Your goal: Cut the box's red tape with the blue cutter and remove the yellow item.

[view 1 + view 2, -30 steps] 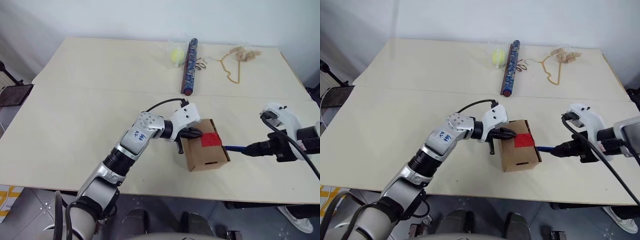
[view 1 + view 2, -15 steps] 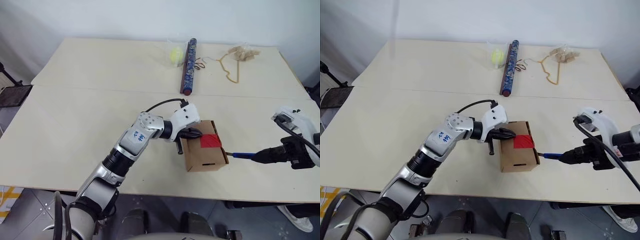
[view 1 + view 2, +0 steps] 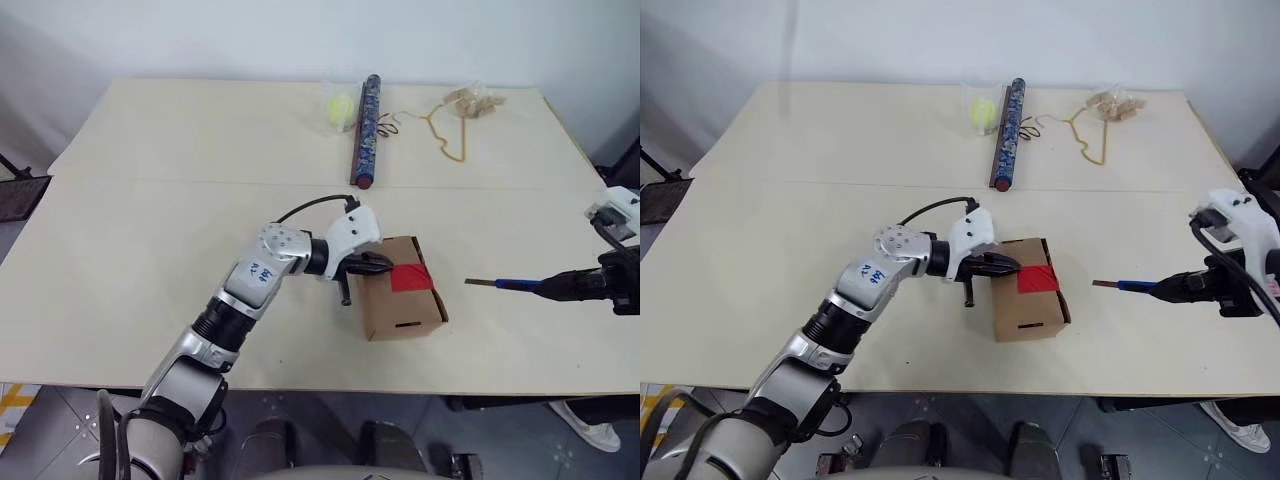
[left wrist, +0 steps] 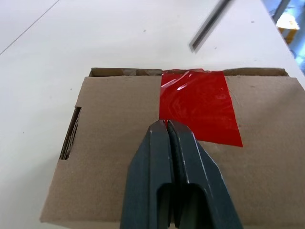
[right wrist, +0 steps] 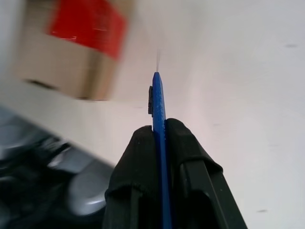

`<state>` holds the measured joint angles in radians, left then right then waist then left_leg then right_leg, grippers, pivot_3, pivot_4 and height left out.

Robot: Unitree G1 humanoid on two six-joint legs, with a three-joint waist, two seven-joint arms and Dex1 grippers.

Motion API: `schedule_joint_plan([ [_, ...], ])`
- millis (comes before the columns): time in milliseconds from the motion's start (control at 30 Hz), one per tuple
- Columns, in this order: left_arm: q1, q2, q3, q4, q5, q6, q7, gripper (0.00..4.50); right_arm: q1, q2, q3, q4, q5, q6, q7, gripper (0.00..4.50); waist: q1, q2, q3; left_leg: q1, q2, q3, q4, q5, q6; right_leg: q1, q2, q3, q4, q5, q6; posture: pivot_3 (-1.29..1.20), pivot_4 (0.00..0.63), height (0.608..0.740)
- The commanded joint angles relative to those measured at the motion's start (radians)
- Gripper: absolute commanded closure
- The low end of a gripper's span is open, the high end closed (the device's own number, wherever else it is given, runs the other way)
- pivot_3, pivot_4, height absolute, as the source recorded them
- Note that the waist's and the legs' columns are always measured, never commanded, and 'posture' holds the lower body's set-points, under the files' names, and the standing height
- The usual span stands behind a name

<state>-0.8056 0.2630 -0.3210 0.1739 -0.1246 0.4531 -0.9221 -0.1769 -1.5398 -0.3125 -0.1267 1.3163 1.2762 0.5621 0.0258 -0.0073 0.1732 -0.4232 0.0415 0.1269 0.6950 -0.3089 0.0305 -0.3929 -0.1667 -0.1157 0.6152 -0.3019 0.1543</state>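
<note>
The box sits near the front-middle of the bench, flaps down, w/ the red tape over the top seam. The tape looks whole in the left wrist view — no clear cut seen, but the cutter has been drawn back from it, so I think the cutting step is done.

Left claw is pressed together, tips resting on the box top right at the edge of the tape. It holds nothing; it looks like it's pinning the box down so it won't slide.

Right claw is pinching the blue cutter by its back end. The thin blade tip points at the box but is well apart from it, out over bare bench on the robot's right.

How it'll handle, my guess: the box is small and light, thin card — stiff enough to stand but easy to push or crush, so press soft, and on the flap, not the seam. Tape is thin and slick; blade should run along the seam line under it. Cutter is slim and hard, could twist in the grip, so a firm pinch on the body is best.

Yellow item isn't seen, prob. inside the box. Soft plush, so squeeze its middle.

Far back: a long dark tube, a small ball in a clear cup, some string.
</note>
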Motion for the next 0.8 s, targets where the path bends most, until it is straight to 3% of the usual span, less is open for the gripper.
schedule_joint_plan([
  [33,0.022,0.035,0.063,-0.027,-0.068,-0.069,-0.075,4.45,0.081,0.113,-0.182,-0.022,-0.139,-0.107,0.07,4.42,0.0,0.001,0.0,0.0,-0.001,0.0,0.0,0.0,0.0,0.0,0.0,0.0,0.001,0.0,0.0,0.0,0.15,0.74],
  [133,0.035,0.087,0.106,-0.048,-0.115,-0.085,-0.145,4.45,0.117,0.237,-0.212,-0.017,-0.221,-0.156,0.019,4.42,0.001,0.001,0.0,0.0,-0.001,-0.001,0.0,0.001,-0.001,-0.002,0.001,-0.001,0.004,0.0,0.0,0.0,0.15,0.74],
  [167,0.039,0.119,0.122,-0.044,-0.124,-0.093,-0.174,4.5,0.144,0.283,-0.194,-0.026,-0.278,-0.206,0.01,3.69,0.0,0.0,0.0,0.0,-0.001,-0.001,0.0,0.001,-0.001,-0.002,0.001,0.0,0.004,0.0,0.0,0.0,0.15,0.74],
  [400,0.093,0.26,0.133,-0.039,-0.108,-0.098,-0.238,4.5,0.209,0.501,-0.126,-0.028,-0.642,-0.574,-0.031,1.33,-0.006,0.001,0.001,0.001,-0.003,0.001,0.001,0.001,-0.001,-0.001,0.001,0.003,0.003,0.001,0.002,0.0,0.15,0.74],
  [533,0.136,0.267,0.12,-0.085,-0.112,-0.069,-0.233,4.5,0.219,0.547,-0.115,-0.027,-0.766,-0.735,0.014,1.33,-0.007,0.001,0.001,0.002,-0.002,0.007,0.002,0.001,0.0,-0.001,0.001,0.004,0.004,0.001,0.002,0.0,0.15,0.74],
  [633,0.167,0.246,0.094,-0.126,-0.105,-0.043,-0.205,4.5,0.224,0.573,-0.076,-0.092,-0.817,-0.843,0.081,1.99,-0.005,0.001,0.001,0.002,-0.002,0.008,0.002,0.001,0.0,-0.001,0.001,0.004,0.005,0.001,0.002,0.0,0.15,0.74],
  [800,0.193,0.212,0.059,-0.172,-0.098,0.006,-0.16,4.5,0.195,0.631,0.021,-0.152,-0.907,-0.955,0.1,3.76,-0.002,0.001,0.001,0.002,-0.002,0.009,0.002,0.001,0.0,-0.001,0.001,0.004,0.005,0.001,0.002,0.0,0.15,0.74],
])
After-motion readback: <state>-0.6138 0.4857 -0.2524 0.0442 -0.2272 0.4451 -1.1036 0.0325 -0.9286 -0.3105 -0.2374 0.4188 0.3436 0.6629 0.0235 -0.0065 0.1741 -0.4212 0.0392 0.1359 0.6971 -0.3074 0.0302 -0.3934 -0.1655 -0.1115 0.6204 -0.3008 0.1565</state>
